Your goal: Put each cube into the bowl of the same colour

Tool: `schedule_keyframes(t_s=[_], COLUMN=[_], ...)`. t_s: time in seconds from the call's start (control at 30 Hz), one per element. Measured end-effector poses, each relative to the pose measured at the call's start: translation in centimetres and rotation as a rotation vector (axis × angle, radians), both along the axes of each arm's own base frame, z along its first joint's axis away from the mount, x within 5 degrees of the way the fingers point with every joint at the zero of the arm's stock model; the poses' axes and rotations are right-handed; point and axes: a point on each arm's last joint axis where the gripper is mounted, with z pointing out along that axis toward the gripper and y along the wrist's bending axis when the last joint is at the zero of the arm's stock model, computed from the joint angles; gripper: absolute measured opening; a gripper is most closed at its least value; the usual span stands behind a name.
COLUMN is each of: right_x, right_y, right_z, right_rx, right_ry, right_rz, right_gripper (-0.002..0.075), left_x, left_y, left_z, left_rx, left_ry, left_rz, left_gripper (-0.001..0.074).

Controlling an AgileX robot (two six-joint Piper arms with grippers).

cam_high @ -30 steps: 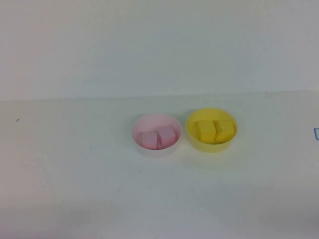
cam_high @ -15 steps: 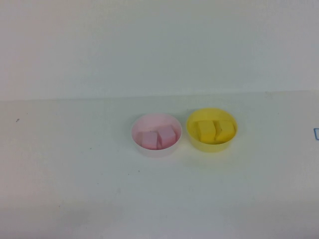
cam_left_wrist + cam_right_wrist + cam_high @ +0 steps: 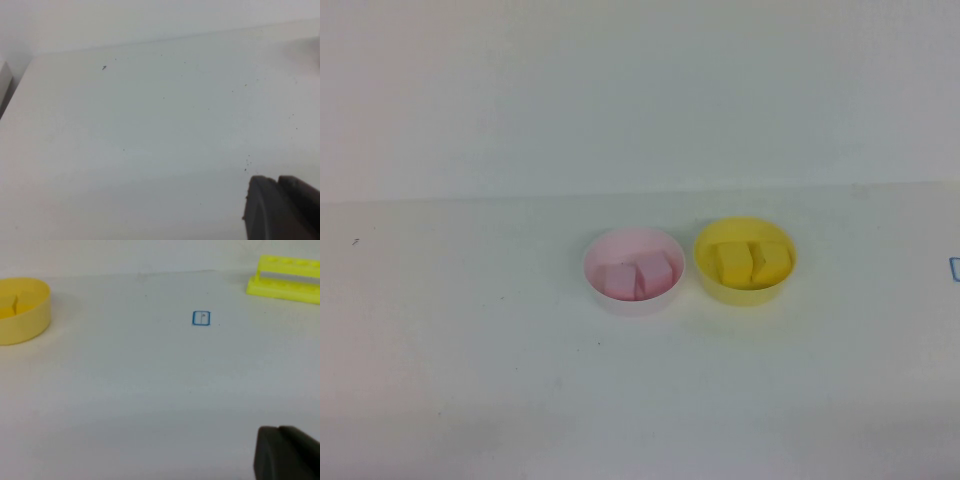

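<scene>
In the high view the pale pink bowl point(image 3: 620, 241) holds two pink cubes point(image 3: 616, 279) point(image 3: 655, 270) side by side. The yellow bowl point(image 3: 745, 224) stands just to its right and holds two yellow cubes point(image 3: 731, 263) point(image 3: 772, 260). Neither arm shows in the high view. My left gripper point(image 3: 277, 180) is shut and empty over bare table, far from the bowls. My right gripper point(image 3: 278, 430) is shut and empty, high over the table, with the yellow bowl point(image 3: 30, 315) some way off.
A small blue square mark point(image 3: 201, 318) lies on the table right of the yellow bowl; it also shows at the right edge of the high view point(image 3: 955, 268). A yellow rack point(image 3: 287, 280) stands beyond it. The table's back edge meets a white wall.
</scene>
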Motion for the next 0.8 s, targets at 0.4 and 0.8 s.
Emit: schedule_keyframes(t_s=[0.4, 0.8], right_x=[0.0, 0.0], right_y=[-0.05, -0.06], right_z=[0.0, 0.0], right_rx=[-0.035, -0.041], right_ry=[0.001, 0.002], right_rz=[0.005, 0.006], right_gripper=[-0.0002, -0.0002], left_x=[0.0, 0.0], left_y=[0.0, 0.0], left_z=[0.0, 0.0], left_rx=[0.0, 0.0], left_ry=[0.0, 0.0], left_rz=[0.0, 0.0], left_gripper=[0.0, 0.0])
